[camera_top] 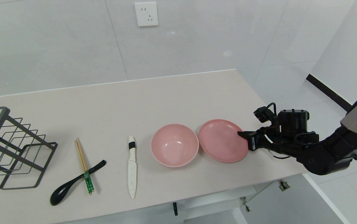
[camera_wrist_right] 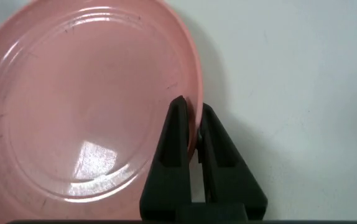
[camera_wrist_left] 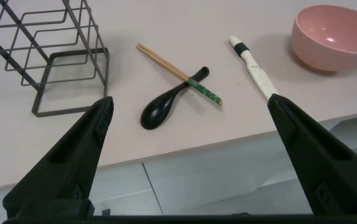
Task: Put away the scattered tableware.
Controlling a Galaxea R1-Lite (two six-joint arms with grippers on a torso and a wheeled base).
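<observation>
Plain tiled room, likely a test kitchen: wall socket (camera_top: 146, 14), beige table (camera_top: 153, 96), dish rack (camera_top: 7, 146).

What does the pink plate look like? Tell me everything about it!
The pink plate is round and shallow, with a low raised rim and a flat middle. It looks like smooth plastic, a bit shiny, with faint scratches in the right wrist view. Nothing lies on it. It sits right side up on the pale table, near the table's right end, close beside the pink bowl; whether they touch is unclear. The right gripper pinches its rim on the side away from the bowl.
</observation>
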